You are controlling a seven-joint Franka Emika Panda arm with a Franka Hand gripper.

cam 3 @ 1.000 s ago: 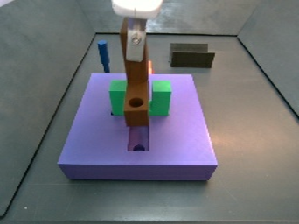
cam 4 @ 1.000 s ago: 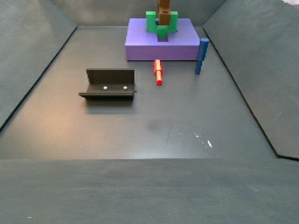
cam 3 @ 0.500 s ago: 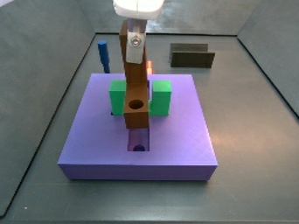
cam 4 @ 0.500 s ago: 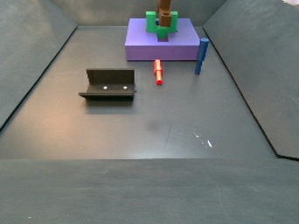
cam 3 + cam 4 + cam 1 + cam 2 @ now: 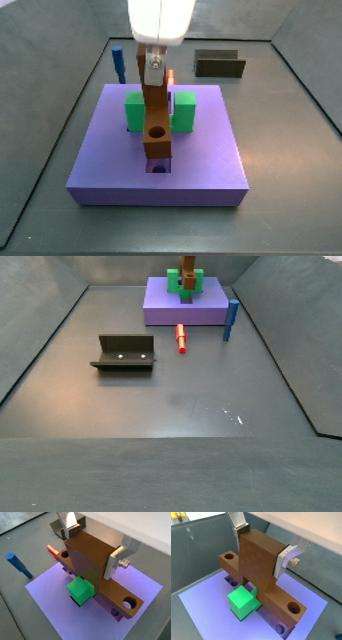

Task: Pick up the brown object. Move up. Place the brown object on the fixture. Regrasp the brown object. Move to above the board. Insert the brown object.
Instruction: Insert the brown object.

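Observation:
My gripper (image 5: 155, 65) is shut on the brown object (image 5: 158, 115) and holds it upright over the middle of the purple board (image 5: 207, 160). The bar's lower end, with the round hole, hangs above the board's central slot just in front of the green U-shaped block (image 5: 181, 110). In both wrist views the silver fingers (image 5: 115, 562) (image 5: 284, 561) clamp the wide top end of the brown object (image 5: 87, 557) (image 5: 254, 559). The fixture (image 5: 218, 64) stands bare behind the board; it also shows in a side view (image 5: 124, 353).
A blue peg (image 5: 118, 63) stands upright at the board's far left corner and shows in a wrist view (image 5: 19, 564). A thin red peg (image 5: 182, 338) lies on the floor beside the board (image 5: 160, 311). Grey walls ring the floor.
My gripper has moved straight down with the brown object. The bar's lower end is now closer to the board's slot.

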